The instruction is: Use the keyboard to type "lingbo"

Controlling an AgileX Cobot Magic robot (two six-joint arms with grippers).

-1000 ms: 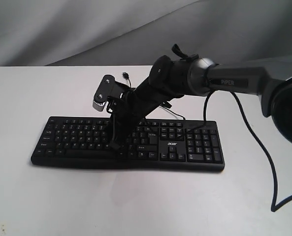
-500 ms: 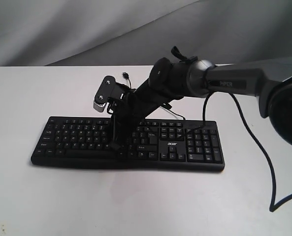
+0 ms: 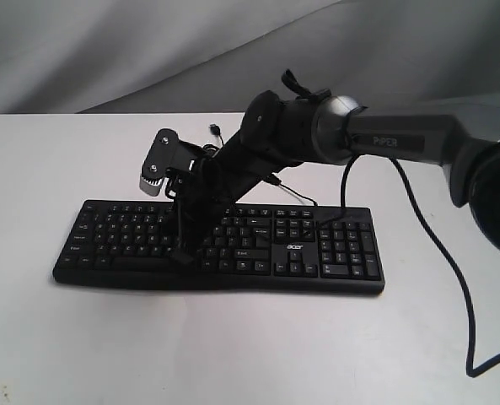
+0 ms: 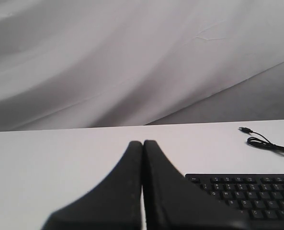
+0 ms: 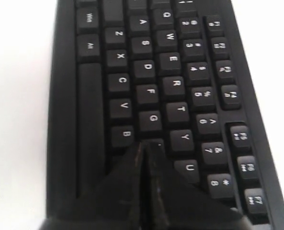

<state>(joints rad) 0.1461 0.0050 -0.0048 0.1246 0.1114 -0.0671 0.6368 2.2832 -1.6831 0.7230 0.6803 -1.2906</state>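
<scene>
The black keyboard (image 3: 334,249) with white legends and an acer logo lies across the white table (image 3: 233,354). My right gripper (image 3: 182,253) reaches across from the right and points down onto the letter keys left of the keyboard's middle. In the right wrist view this gripper (image 5: 144,146) is shut with nothing in it. Its tips rest at the key below G, beside the B key (image 5: 125,134). My left gripper (image 4: 142,143) is also shut and empty. It hangs over bare table off the keyboard's (image 4: 247,191) corner and does not show in the exterior view.
The keyboard's thin black USB cable (image 4: 264,143) lies loose on the table behind it, its plug (image 3: 215,129) near the table's back edge. A thick black arm cable (image 3: 452,270) droops over the table at the right. A grey cloth backdrop (image 3: 106,51) hangs behind.
My right arm has swung left along the keyboard, carrying the shut gripper's tips from near the middle letter keys to keys further left. The keyboard has not moved.
</scene>
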